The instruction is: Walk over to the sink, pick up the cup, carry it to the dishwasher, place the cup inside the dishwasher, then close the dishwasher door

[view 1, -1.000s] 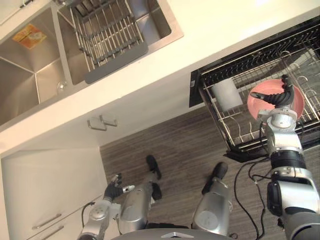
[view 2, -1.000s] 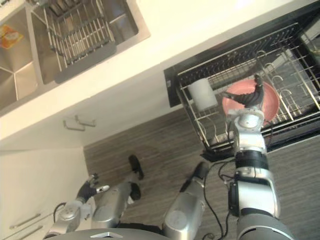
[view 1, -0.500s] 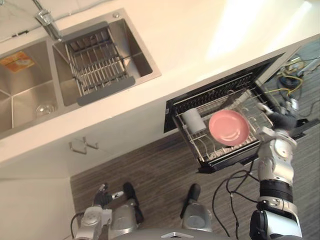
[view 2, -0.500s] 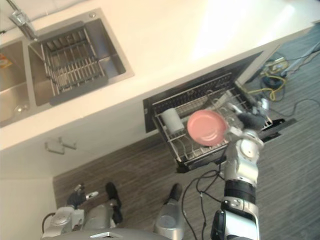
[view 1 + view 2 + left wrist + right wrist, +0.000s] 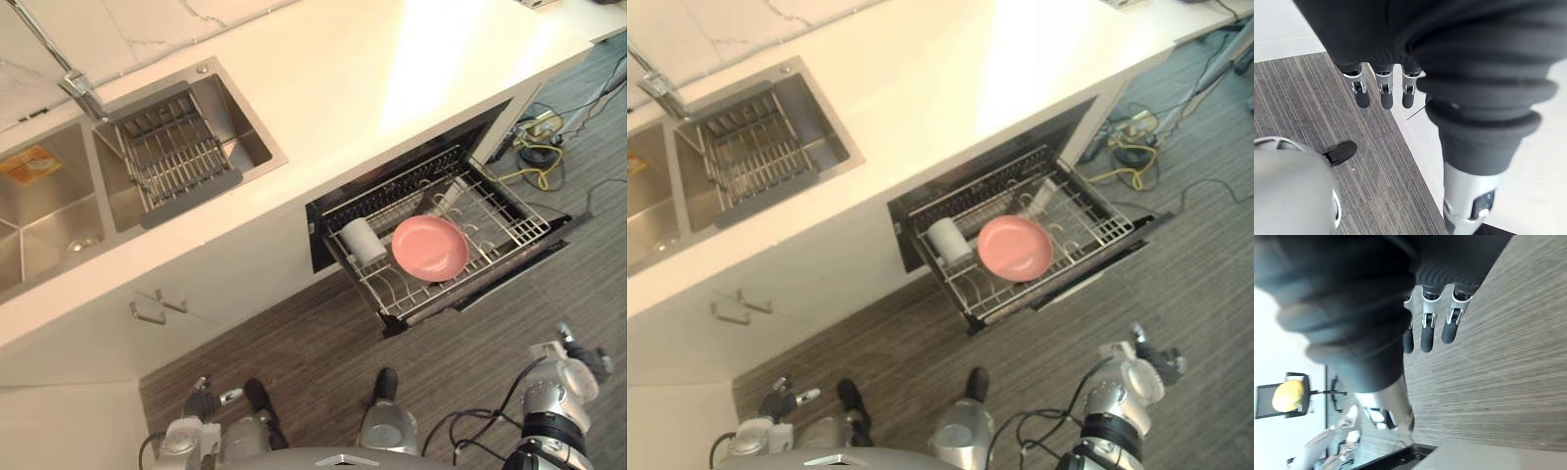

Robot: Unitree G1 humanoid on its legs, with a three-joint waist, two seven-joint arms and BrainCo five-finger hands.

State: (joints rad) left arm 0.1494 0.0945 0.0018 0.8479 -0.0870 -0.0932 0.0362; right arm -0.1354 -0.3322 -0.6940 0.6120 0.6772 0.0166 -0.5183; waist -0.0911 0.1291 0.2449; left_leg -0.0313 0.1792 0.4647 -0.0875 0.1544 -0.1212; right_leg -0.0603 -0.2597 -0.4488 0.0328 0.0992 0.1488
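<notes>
A white cup (image 5: pixel 362 241) lies on its side in the pulled-out wire rack (image 5: pixel 490 211) of the open dishwasher (image 5: pixel 921 201), under the counter. A pink plate (image 5: pixel 429 248) rests beside it in the rack. My right hand (image 5: pixel 580 358) hangs low at the right, well away from the rack; in its wrist view the fingers (image 5: pixel 1427 333) are relaxed over the wood floor and hold nothing. My left hand (image 5: pixel 204 391) hangs low at the left by the cabinet, fingers (image 5: pixel 1382 94) straight and empty.
A steel double sink (image 5: pixel 257 147) with a wire basket (image 5: pixel 171 162) and a tap (image 5: pixel 80 95) sits in the white counter (image 5: pixel 392 69) at the left. A yellow item (image 5: pixel 29 164) lies in the left basin. Cables (image 5: pixel 536 152) lie on the floor past the dishwasher.
The camera has pulled back and risen, so more of the counter and sink shows. My right hand has left the rack above the pink plate and moved off to the side.
</notes>
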